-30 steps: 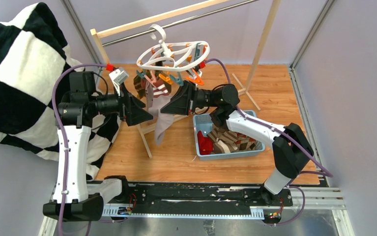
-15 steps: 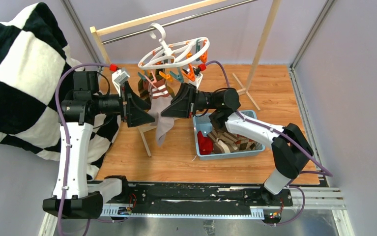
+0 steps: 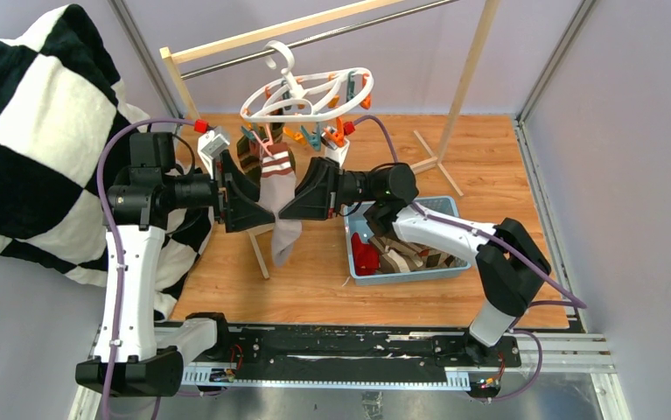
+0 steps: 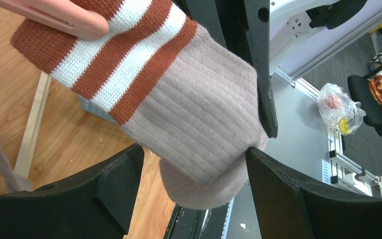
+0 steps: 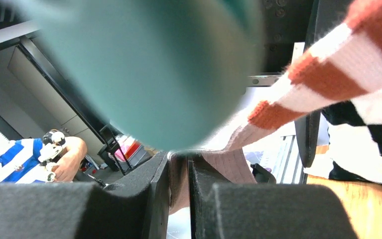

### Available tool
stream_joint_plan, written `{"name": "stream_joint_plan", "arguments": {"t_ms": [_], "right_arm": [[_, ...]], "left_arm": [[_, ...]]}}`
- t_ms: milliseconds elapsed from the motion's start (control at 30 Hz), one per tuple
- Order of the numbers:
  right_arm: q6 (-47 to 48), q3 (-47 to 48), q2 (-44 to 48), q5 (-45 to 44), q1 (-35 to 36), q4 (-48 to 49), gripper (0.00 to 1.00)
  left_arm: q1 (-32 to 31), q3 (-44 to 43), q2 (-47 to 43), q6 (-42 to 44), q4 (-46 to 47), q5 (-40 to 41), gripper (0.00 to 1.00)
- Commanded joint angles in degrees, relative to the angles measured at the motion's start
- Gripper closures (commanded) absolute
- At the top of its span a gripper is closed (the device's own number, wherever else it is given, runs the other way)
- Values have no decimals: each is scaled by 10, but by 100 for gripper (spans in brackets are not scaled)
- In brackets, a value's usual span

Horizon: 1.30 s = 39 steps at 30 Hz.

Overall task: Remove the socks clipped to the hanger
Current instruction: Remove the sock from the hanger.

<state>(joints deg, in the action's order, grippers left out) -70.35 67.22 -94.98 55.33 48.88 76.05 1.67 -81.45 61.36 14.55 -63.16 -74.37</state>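
R gripper (image 5: 179,160) is clamped on the taupe sock (image 3: 283,210) mid-frame; L gripper (image 4: 192,152) gapes around it. I'd close L below the pink clip (image 4: 54,17), upper left, then tug straight down.

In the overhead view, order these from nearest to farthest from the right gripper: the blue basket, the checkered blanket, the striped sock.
1. The striped sock, at the centre, pinched in the right gripper itself.
2. The blue basket, low on the table just to the gripper's right.
3. The checkered blanket, draped at the far left.
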Motion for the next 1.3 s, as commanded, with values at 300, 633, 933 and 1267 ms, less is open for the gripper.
{"name": "stream_joint_plan", "arguments": {"t_ms": [300, 633, 933, 1267], "right_arm": [[135, -29, 69, -75, 10, -134, 50], [490, -38, 276, -542, 69, -630, 23], [603, 44, 246, -653, 181, -657, 22], [638, 220, 120, -651, 178, -718, 24]], "left_arm": [[-3, -28, -20, 6, -6, 38, 91], [-11, -19, -40, 23, -5, 100, 98], [-54, -33, -30, 33, -4, 135, 99], [-58, -28, -40, 41, -3, 151, 99]]}}
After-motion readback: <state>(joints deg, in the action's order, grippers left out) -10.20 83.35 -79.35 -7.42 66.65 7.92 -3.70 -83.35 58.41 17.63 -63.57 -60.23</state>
